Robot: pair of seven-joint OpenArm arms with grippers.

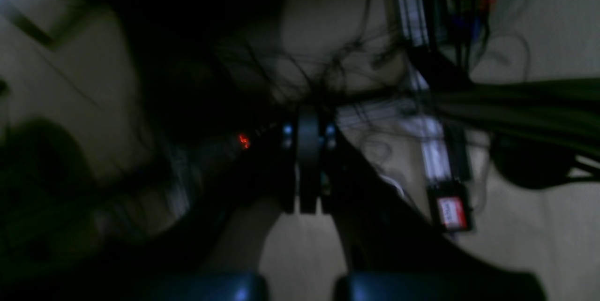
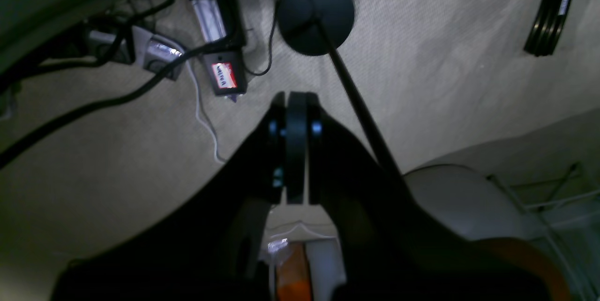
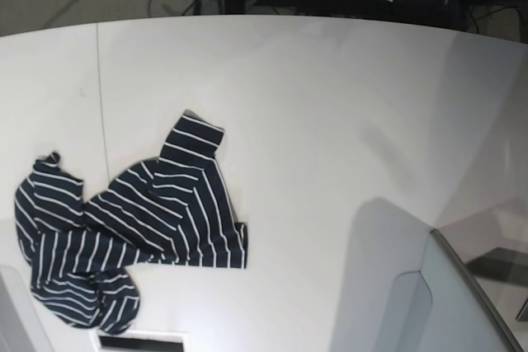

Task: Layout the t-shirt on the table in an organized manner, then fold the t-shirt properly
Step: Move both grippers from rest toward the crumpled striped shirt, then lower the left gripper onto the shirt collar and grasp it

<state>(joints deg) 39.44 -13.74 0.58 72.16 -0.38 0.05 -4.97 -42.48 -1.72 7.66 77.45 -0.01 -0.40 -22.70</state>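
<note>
The t-shirt (image 3: 124, 237) lies crumpled on the table (image 3: 330, 121), toward the near left part of the base view — bunched into overlapping lumps, its white stripes running in several directions, with one sleeve-like flap sticking up toward the middle of the table and a rounded lump at the far left. A thin straight seam runs across the tabletop just left of that flap. Neither pincer is over the cloth: no arm shows above the tabletop in the base view, and both wrist cameras look at the floor rather than at the table or shirt. In the right wrist view the right gripper (image 2: 296, 151) has its two dark jaws pressed flat together with nothing between them; beyond it lie pale carpet, a round black stand base (image 2: 315, 12) with its pole, black cables (image 2: 93, 104) and a power strip (image 2: 220, 33). The left wrist view is dark and blurred, yet the left gripper (image 1: 308, 160) shows its jaws likewise together and empty, with tangled wires (image 1: 304, 66) and a red-labelled box (image 1: 451, 212) on the floor behind. The shirt appears in neither wrist view, so it sits well apart from both pincers
</note>
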